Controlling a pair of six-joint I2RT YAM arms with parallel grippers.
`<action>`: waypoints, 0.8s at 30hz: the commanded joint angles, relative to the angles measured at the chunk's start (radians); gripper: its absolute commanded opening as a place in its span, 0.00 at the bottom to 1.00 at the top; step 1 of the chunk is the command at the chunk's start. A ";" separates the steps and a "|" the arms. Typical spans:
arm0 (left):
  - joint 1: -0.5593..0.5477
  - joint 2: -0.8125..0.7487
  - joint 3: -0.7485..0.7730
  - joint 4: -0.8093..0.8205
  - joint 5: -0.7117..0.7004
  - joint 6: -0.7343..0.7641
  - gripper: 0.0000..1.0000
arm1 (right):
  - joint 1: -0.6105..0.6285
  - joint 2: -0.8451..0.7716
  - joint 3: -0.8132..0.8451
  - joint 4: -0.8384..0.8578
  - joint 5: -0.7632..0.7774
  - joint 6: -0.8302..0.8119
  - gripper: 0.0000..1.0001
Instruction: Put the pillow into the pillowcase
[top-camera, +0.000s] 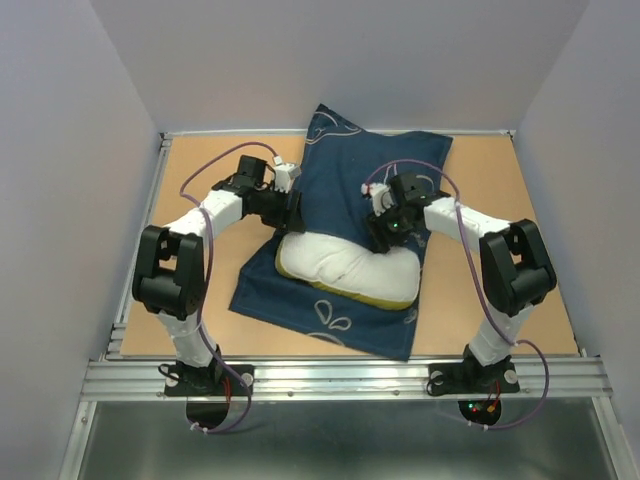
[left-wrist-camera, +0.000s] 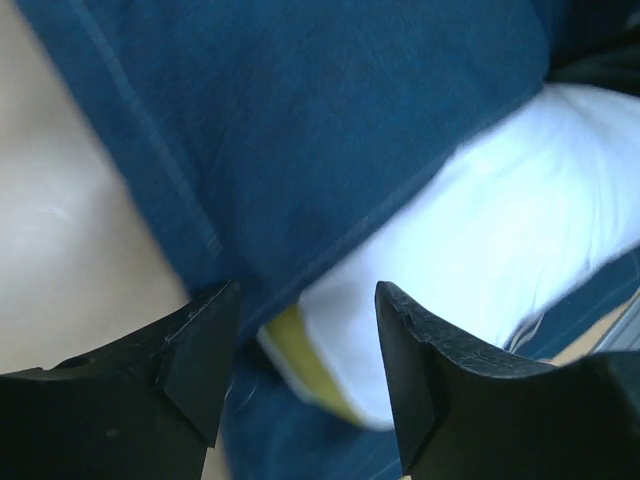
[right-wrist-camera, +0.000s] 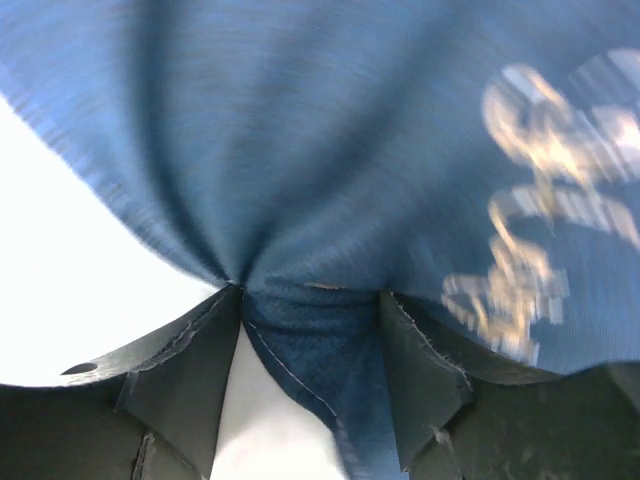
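Reading left to right: my left fingers stand spread and grasp nothing. They hover at the left end of the pillow, just above the hem of the pillowcase. Between the two tips, the wrist view shows that navy hem crossing a white corner of the pillow, with the yellow band directly below. Pale worktop lies further left.

At centre, the pillowcase lies spread on the worktop, skewed, with its far corner toward the back wall. The pillow rests across its near half. The far edge of the pillow is tucked under the upper navy layer. Its near part lies bare on the lower layer, with the yellow band facing the arm bases.

At right, my right fingers sit at the far right edge of the pillow, where the case mouth meets it. A bunched fold of navy cloth fills the gap between them, creases radiating from the tips, and white pillow shows to the left. I cannot tell whether the fold is pinched or merely lies between the fingers.
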 joint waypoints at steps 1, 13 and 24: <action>-0.053 0.092 0.011 0.024 0.011 0.001 0.66 | 0.268 -0.059 -0.153 -0.240 -0.353 0.075 0.61; -0.033 0.386 0.665 -0.042 -0.006 0.135 0.68 | 0.151 -0.213 0.104 -0.246 -0.484 0.196 0.84; 0.061 -0.013 0.089 -0.056 -0.047 0.154 0.64 | -0.020 -0.137 -0.022 -0.226 0.031 0.107 0.84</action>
